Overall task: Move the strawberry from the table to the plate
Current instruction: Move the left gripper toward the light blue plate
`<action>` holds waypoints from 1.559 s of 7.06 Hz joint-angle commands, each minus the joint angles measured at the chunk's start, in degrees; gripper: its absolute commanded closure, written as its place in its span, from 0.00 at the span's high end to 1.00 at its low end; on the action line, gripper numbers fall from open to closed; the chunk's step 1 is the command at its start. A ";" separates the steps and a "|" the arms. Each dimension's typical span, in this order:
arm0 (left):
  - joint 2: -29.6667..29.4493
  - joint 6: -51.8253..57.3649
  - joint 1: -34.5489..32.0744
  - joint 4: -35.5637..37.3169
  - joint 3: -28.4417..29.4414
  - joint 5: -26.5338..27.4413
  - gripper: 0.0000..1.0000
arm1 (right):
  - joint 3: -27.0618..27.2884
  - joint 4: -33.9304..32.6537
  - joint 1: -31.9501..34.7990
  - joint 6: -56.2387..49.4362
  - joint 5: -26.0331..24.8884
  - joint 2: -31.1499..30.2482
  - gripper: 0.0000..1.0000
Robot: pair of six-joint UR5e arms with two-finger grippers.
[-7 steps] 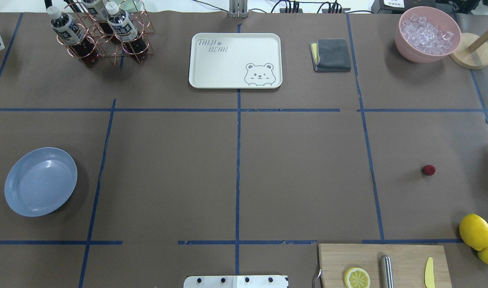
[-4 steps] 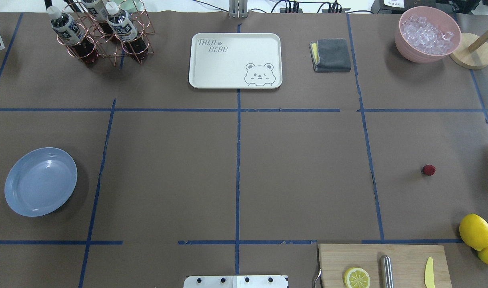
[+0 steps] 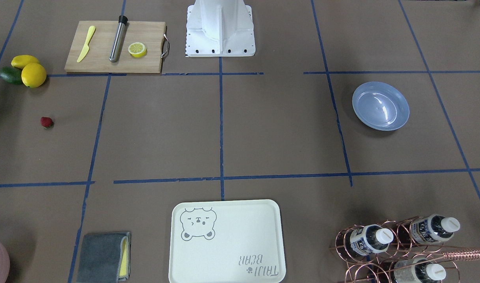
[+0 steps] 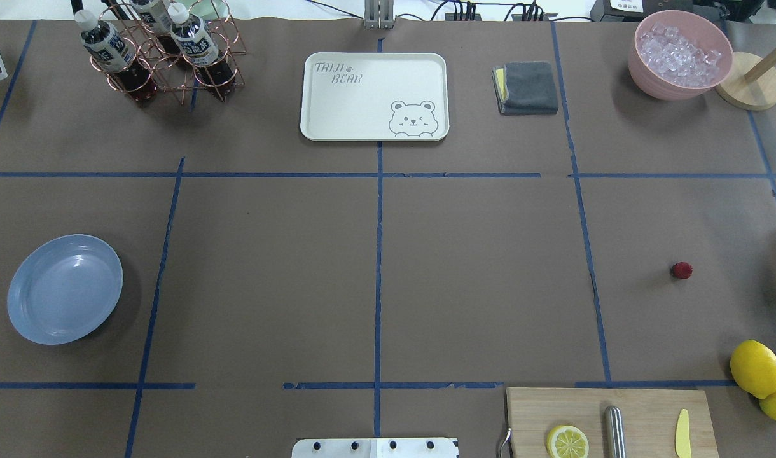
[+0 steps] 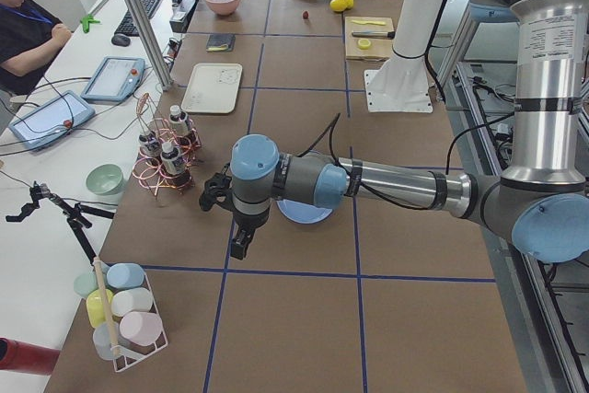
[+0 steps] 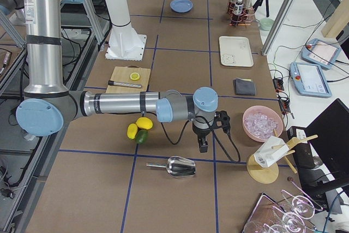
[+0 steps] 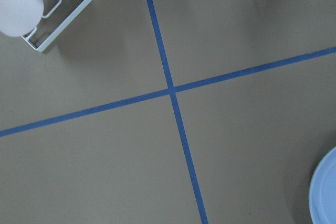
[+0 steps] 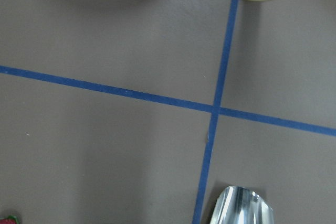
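Task not started, as far as we can see. The strawberry (image 4: 681, 270) lies on the bare desk (image 4: 477, 273) on the robot's right side, near the lemons (image 4: 755, 367) but apart from them. The plate (image 4: 65, 289) sits well apart on the robot's left side, with no berry in it. Neither arm shows in the overhead or front views. From the side, the right pincer (image 6: 203, 147) hangs over the desk between a scoop (image 6: 180, 166) and a bowl of ice (image 6: 262, 123); its wrist view catches only a sliver of the berry at the bottom corner. The left pincer (image 5: 239, 248) hangs just beside the plate. We cannot tell whether either pincer is released or clenched. All steps are left: reach, grasp, carry across, and set down.
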 commanded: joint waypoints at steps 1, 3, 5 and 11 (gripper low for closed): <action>0.01 -0.33 0.29 -14.17 2.39 0.24 1.00 | -0.19 7.85 -3.23 1.51 -0.11 0.06 1.00; -0.17 -0.25 0.90 -32.88 6.43 -0.11 1.00 | -0.11 7.87 -3.24 1.96 0.06 -0.29 1.00; 0.01 -3.65 7.29 -38.91 9.69 -0.73 1.00 | -0.46 7.78 -3.24 1.70 -0.03 -0.46 1.00; 9.40 -41.66 23.48 -61.71 17.14 -0.46 0.73 | -0.02 7.87 -3.15 1.61 -0.12 -1.43 1.00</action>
